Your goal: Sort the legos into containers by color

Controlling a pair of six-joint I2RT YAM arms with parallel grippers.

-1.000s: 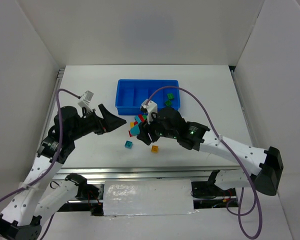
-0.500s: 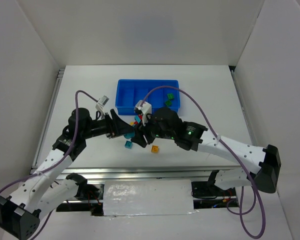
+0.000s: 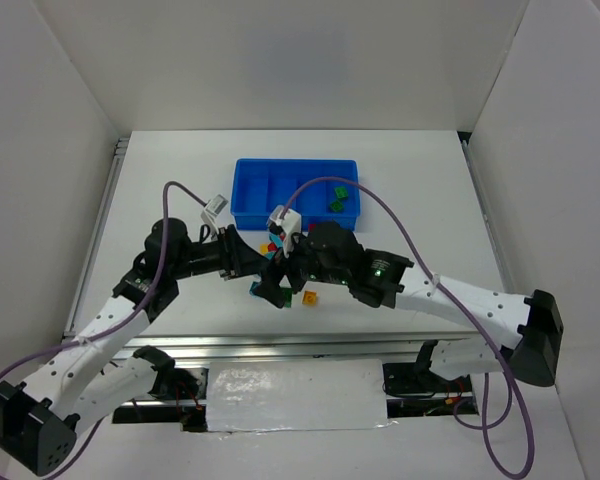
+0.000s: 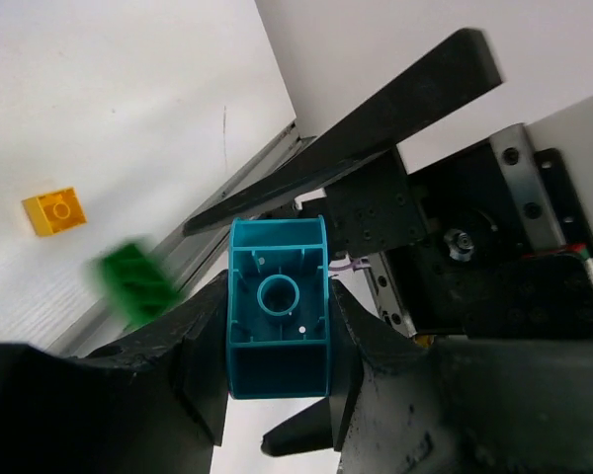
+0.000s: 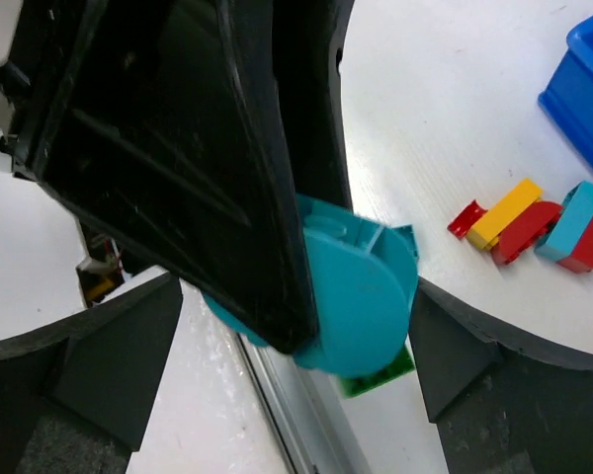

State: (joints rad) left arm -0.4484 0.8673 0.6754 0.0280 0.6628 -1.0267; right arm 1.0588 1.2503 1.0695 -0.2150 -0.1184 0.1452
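Pinched in the left gripper [image 4: 280, 341], clamped on two flat sides: a teal brick [image 4: 277, 296], hollow underside toward the wrist camera, in the air over the near middle of the surface [image 3: 180, 170]. Flanked by the right gripper [image 5: 292, 355], spread wide on either side and, as far as can be told, not touching.

Probably very light, rigid and smooth, so likely to slip or twist under a skewed pinch. Rounded on one face, as seen from the right wrist. Best taken across the flat parallel walls, square on, never on the curve. No risk of crushing, by the look of it.

At the far middle of the surface, a blue tray [image 3: 242, 190] of four compartments side by side. In the right-end one, a green pair [image 3: 337, 198]; in the other three, nothing to be made out.

Loose on the surface: a mixed row [image 5: 534, 222] of red, yellow and teal, just on the near side of the tray. Toward the near edge, a yellow brick [image 4: 54, 210] and, in the air, a green brick [image 4: 136, 281], the latter blurred.
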